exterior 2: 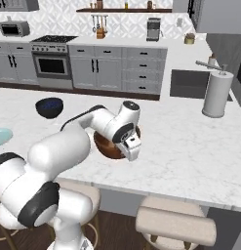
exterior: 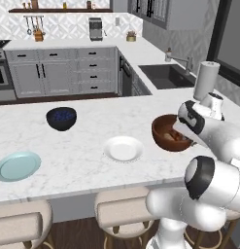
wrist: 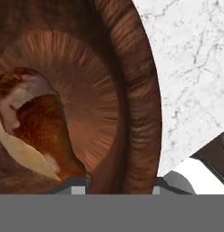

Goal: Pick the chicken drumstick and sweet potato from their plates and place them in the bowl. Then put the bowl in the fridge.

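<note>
- Two plates are seen on the marble island counter [exterior: 92, 160]: a white plate [exterior: 123, 148] beside the wooden bowl [exterior: 162, 131], a teal plate [exterior: 17, 165] well apart.
- Inside the bowl, the chicken drumstick [wrist: 43, 131] lies upon the sweet potato [wrist: 22, 154], its long axis running diagonally in the hand view.
- Straddling the bowl's rim, the gripper [wrist: 120, 185] sits just beside both; whether the rim is clamped cannot be told.

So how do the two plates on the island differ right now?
The teal plate is pale blue-green; the white plate is plain white. The teal plate sits at the counter's far left near the front edge, while the white plate lies mid-counter, beside the wooden bowl. The dark bowl stands behind and between them. Both are round, flat, similar in size and bare of food.
</note>
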Available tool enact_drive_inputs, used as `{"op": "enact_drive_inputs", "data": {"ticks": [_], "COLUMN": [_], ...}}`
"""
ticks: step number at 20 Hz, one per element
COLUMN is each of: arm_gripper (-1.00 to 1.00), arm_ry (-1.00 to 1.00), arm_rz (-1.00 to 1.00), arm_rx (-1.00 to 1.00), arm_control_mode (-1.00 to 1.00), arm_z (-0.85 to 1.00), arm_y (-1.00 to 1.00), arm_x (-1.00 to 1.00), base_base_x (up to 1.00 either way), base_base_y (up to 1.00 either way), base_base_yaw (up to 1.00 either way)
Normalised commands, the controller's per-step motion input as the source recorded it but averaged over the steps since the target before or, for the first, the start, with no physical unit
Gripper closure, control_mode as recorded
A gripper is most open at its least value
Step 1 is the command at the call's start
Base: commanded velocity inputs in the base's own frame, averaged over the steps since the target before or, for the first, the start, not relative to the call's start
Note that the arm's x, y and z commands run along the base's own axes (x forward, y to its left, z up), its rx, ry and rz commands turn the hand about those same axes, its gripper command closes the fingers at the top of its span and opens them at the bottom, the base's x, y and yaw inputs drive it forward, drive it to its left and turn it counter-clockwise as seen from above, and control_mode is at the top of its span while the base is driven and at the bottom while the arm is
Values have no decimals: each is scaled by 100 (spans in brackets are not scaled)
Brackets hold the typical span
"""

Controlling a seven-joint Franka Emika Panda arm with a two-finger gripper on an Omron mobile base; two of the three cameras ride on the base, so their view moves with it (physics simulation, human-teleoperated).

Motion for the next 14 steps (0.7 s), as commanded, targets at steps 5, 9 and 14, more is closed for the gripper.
{"op": "enact_drive_inputs", "data": {"ticks": [5, 9, 14], "arm_gripper": [100, 100, 100], "arm_ry": [-3, -1, 0], "arm_rz": [-38, -32, -31], "arm_rx": [0, 1, 6], "arm_control_mode": [-100, -100, -100], "arm_z": [80, 78, 51], "arm_y": [53, 63, 64], "arm_x": [-44, -45, -66], "base_base_x": [0, 0, 0], "base_base_y": [0, 0, 0], "base_base_yaw": [0, 0, 0]}}
